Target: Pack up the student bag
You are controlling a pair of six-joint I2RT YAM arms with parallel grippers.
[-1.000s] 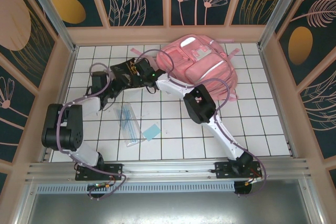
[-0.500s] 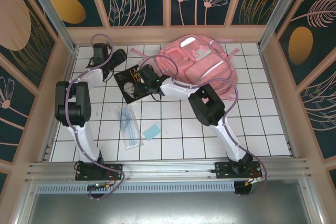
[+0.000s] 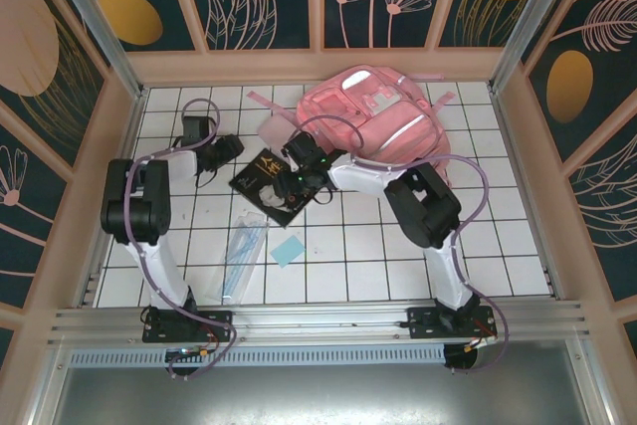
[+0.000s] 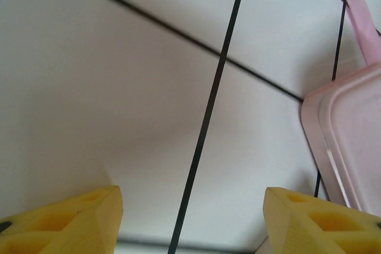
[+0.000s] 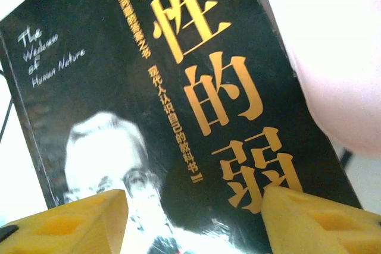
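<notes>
The book [image 3: 257, 181] has shifted. Half a second ago it lay squarer and farther back on the counter [image 3: 498, 236]. Now it sits nearer the arms, turned to a diamond, just left of the student bag's [image 3: 383, 121] near-left corner.

The right claw [image 5: 193, 221] has followed it. Its yellow fingers stand spread wide over the black cover with the gold title. It looks released rather than clenched, hovering above the book and not pinching it.

The left claw [image 4: 191, 221] met the book a second ago and then pulled away toward the back. It has since come back partway and hangs open over bare tile. The corner of a flat pink case [image 4: 351, 141] lies just to its right.

The student bag has not moved. It lies at the back of the counter, just right of centre, with its glossy front pockets up. From above it is not clear whether any opening is unzipped.

For the task, the handover seems finished, but the book is still outside the bag and has drifted slightly away from it. A packet of pens [image 3: 239, 256] and a small blue card [image 3: 288, 249] wait nearer the arms. By this reckoning the packing has barely begun. The right arm probably needs a firm hold on the book's edge before it can carry it in.
</notes>
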